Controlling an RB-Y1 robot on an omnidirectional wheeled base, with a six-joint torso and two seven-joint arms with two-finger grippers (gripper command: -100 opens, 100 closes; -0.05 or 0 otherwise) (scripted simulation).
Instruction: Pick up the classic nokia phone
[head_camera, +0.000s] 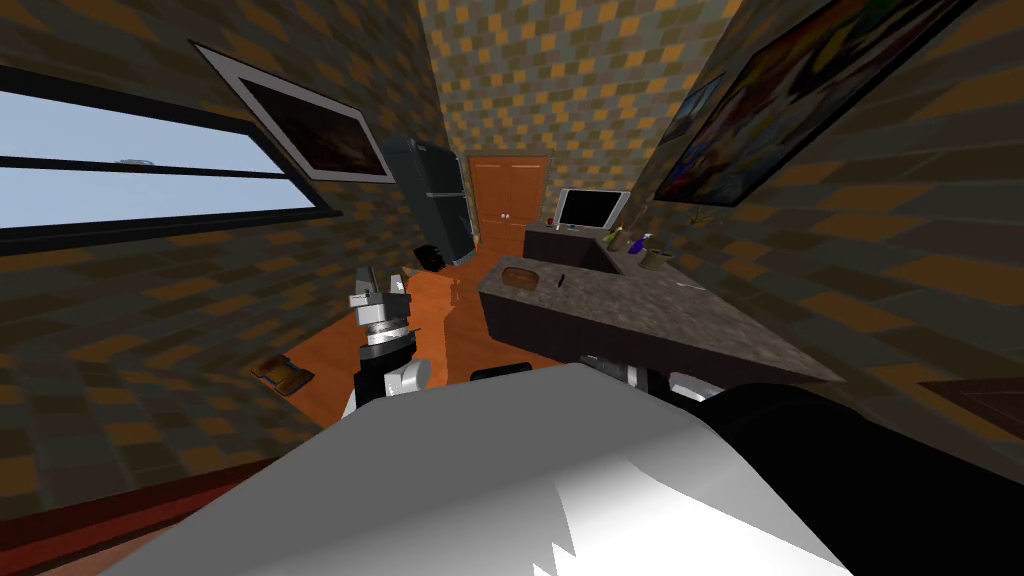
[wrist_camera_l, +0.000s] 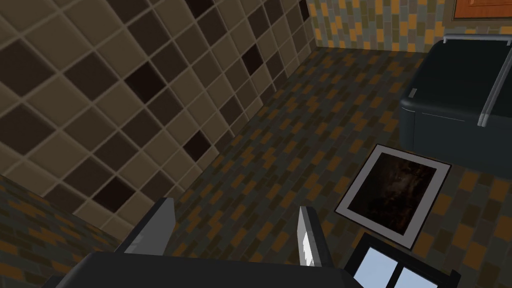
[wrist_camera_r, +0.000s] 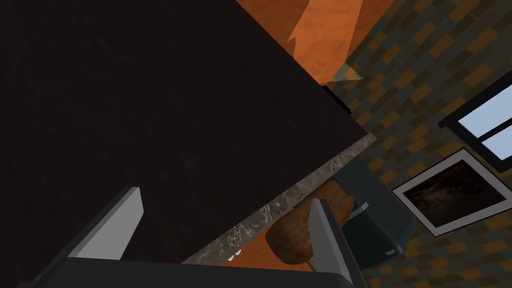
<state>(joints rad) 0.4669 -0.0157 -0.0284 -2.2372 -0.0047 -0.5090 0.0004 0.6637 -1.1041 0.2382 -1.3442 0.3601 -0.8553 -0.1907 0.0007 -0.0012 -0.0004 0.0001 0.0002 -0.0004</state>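
Observation:
A small slim dark thing (head_camera: 562, 281), probably the phone, lies on the grey marbled counter (head_camera: 640, 310), just right of a brown loaf (head_camera: 520, 277). My left gripper (head_camera: 378, 285) is raised left of the counter over the orange floor. In its wrist view the left gripper (wrist_camera_l: 235, 227) stands open on nothing, facing a wall. My right gripper (wrist_camera_r: 225, 215) is open and empty, close to the counter's dark side (wrist_camera_r: 150, 110) below the marbled rim (wrist_camera_r: 300, 185). The loaf (wrist_camera_r: 295, 232) shows past one fingertip.
A dark fridge (head_camera: 440, 200) and an orange door (head_camera: 508, 200) stand at the far end. A white-framed screen (head_camera: 590, 210) and several small bottles (head_camera: 640, 245) sit at the counter's back. A brightly lit patch of orange floor shows beside the left gripper. A brown object (head_camera: 283, 373) lies on the floor by the left wall.

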